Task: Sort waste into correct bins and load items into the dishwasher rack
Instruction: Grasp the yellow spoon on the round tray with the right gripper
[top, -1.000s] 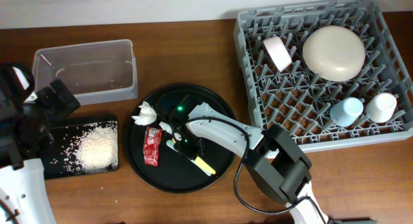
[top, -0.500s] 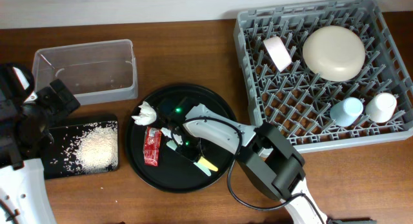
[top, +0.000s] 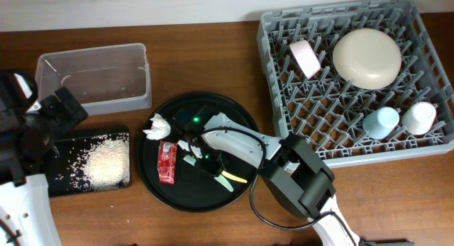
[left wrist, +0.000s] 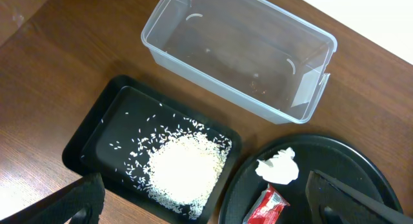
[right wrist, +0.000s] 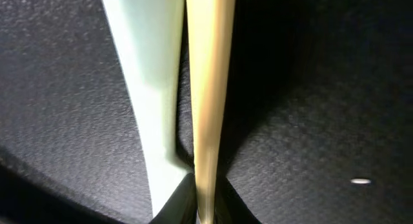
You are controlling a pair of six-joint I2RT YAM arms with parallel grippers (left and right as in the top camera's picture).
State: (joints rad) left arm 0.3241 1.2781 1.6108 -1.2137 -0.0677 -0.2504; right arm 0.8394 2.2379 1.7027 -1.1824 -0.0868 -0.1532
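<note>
Right gripper (right wrist: pixel 205 208) is down on the round black tray (top: pixel 213 196), near its middle. Its jaws are narrow, pressed to either side of the yellow utensil (right wrist: pixel 208 88). The pale-green utensil (right wrist: pixel 151 88) lies just beside the yellow one, touching it low in the wrist view. From overhead the yellow utensil's free end points toward the tray's right edge.

Left gripper (left wrist: pixel 205 188) hangs with its jaws wide and nothing between them, above the table's (top: pixel 213 40) left edge and the shallow black tray (top: pixel 71 143).

A crumpled white tissue (top: pixel 157 125) and a red sachet wrapper (top: pixel 167 161) lie at the round tray's left edge. Rice grains (top: pixel 108 164) are heaped toward the shallow tray's right end. The clear tub (top: pixel 92 76) sits just behind that tray.

In the dishwasher rack (top: pixel 312 125), the cream plate (top: pixel 367 58) is near the far right corner with the small bowl (top: pixel 305 56) to its left. The light-blue cup (top: pixel 381 122) and the white cup (top: pixel 418 117) stand side by side at the near right corner.
</note>
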